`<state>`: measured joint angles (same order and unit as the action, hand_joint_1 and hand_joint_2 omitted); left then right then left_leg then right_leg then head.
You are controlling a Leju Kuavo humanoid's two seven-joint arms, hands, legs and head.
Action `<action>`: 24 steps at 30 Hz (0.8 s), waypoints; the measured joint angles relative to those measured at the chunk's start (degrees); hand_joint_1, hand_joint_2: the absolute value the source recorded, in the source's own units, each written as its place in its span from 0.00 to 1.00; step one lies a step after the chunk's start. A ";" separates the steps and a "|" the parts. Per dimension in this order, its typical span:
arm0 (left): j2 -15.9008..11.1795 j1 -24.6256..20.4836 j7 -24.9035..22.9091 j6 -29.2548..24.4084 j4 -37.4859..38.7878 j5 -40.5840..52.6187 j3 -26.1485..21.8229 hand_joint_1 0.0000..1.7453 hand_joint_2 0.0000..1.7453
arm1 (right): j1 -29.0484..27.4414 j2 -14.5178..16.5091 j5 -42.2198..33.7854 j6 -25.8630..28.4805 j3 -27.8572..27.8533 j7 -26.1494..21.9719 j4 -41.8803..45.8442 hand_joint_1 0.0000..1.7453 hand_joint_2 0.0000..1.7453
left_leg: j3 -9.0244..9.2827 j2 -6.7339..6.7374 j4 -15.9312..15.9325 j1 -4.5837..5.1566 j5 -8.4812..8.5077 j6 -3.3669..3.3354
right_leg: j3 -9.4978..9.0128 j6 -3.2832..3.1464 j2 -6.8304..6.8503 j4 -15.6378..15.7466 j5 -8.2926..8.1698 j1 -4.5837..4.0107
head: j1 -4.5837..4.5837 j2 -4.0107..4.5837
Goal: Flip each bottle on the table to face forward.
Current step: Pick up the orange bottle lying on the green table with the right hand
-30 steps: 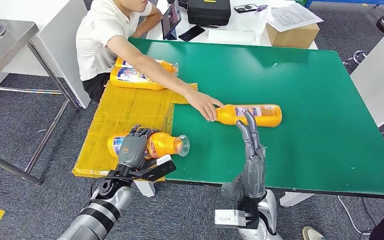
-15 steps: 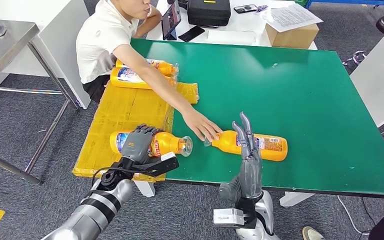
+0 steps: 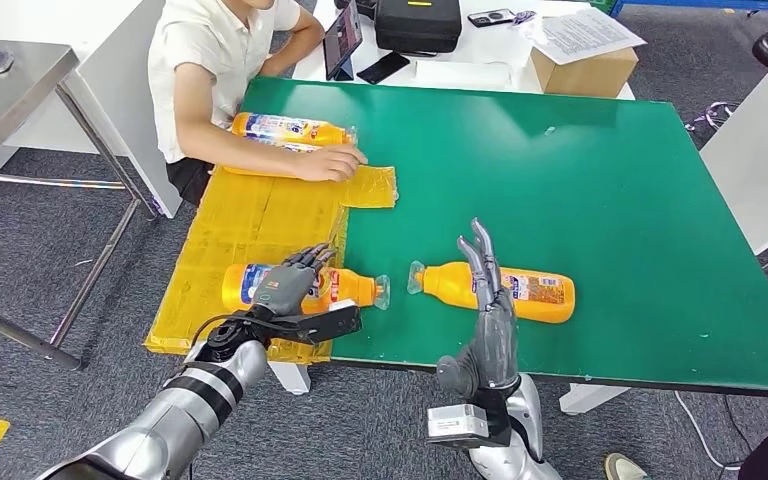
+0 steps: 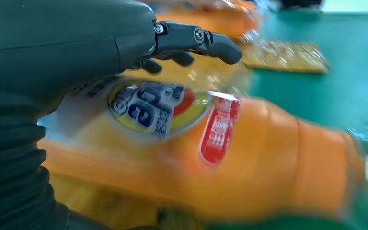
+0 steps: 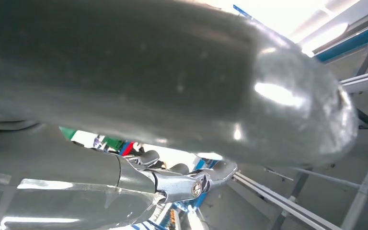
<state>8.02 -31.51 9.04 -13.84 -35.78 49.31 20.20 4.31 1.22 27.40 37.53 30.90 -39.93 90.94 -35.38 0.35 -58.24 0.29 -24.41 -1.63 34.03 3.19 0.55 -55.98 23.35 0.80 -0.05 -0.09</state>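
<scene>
1. Two orange bottles are lying cap to cap near the front edge of the green bench.
2. Left robot hand is resting on the left bottle, fingers curling over its label.
3. Right robot hand is standing upright, fingers spread, holding nothing, in front of the right bottle.
4. Person's hand is lying beside a third bottle.

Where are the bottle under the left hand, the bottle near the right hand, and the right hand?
Left bottle (image 3: 345, 288), head view, orange shoulder.
Right bottle (image 3: 535, 295), head view, label.
Right hand (image 3: 492, 320), head view, back of hand.
</scene>
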 joint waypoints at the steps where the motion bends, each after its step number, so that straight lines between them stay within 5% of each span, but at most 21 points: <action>1: 0.04 -0.17 0.74 1.23 0.17 -0.44 0.01 0.00 1.00 | 0.19 -0.08 -0.38 0.14 0.16 0.00 -0.16 0.00 0.00 | 0.00 -0.01 0.00 0.00 0.00 0.00 | 0.00 0.00 0.01 0.00 0.00 0.00 | 0.01 0.00; 14: 1.50 -1.19 -1.08 2.16 0.96 4.69 5.86 0.00 1.00 | 1.50 -0.42 -0.88 0.21 1.28 0.00 -2.21 0.00 0.00 | -0.02 -0.02 0.00 0.01 0.00 0.00 | 0.01 0.00 0.00 0.01 0.00 0.00 | 0.00 0.00; 24: 1.64 0.45 2.99 -2.70 -0.92 0.23 6.13 0.00 1.00 | 1.47 -0.69 -0.28 0.58 1.28 0.00 -2.73 0.00 0.00 | -0.03 -0.01 0.00 0.01 0.00 0.00 | 0.02 0.00 0.00 0.01 0.00 0.00 | -0.01 0.00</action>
<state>9.66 -31.05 12.03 -16.54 -36.70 49.54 26.33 5.78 0.53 27.12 38.11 32.17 -39.93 88.21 -35.41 0.33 -58.24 0.29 -24.41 -1.62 34.05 3.19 0.55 -55.98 23.35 0.80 -0.05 -0.09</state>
